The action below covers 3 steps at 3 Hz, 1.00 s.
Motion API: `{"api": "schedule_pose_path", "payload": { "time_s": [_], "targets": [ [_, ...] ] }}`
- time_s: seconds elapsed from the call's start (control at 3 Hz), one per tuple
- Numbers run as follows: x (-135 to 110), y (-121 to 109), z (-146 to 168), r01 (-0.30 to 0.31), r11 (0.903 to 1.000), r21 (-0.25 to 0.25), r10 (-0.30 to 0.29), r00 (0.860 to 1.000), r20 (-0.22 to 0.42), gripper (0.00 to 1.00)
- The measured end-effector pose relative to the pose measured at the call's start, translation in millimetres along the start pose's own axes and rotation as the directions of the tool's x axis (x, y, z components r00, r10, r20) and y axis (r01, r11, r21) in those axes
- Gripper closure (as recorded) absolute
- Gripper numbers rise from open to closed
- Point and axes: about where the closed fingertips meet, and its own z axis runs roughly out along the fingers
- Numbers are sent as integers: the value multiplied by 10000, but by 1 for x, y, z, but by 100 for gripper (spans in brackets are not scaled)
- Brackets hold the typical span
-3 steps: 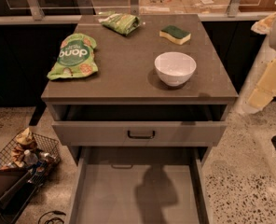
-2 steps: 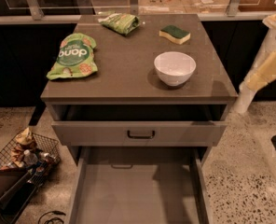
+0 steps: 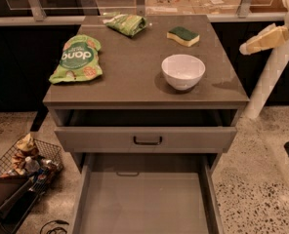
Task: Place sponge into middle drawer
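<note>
The sponge (image 3: 183, 35), pale yellow with a dark green top, lies on the far right part of the cabinet top, behind the white bowl (image 3: 183, 71). The middle drawer (image 3: 144, 201) is pulled wide open at the bottom of the view, and its flat grey floor is bare. My gripper (image 3: 262, 40) hangs at the right edge of the view, just off the cabinet's right side. It points left toward the top, to the right of the sponge and apart from it, and holds nothing that I can see.
A big green snack bag (image 3: 76, 58) lies at the left of the top and a smaller one (image 3: 127, 24) at the back. The upper drawer with a dark bar handle (image 3: 147, 140) is slightly out. A wire basket (image 3: 30, 162) of clutter stands on the floor at the left. A white post (image 3: 269, 82) slants down at the right.
My gripper has moved back and a little to the left, from beside the cabinet's right edge to a spot level with the sponge. Nothing on the cabinet has moved.
</note>
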Motion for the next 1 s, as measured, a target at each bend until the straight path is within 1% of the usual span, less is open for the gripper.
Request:
{"api": "schedule_pose_path", "payload": {
  "time_s": [0.33,0.67,1.0],
  "targets": [
    [6,-31,38,-809,9966,175,783,9901,1164,0],
    [6,-30,38,-803,9966,160,779,9902,1156,0],
    [4,-26,73,-1116,9937,-122,1121,9819,1529,0]
  ]
}}
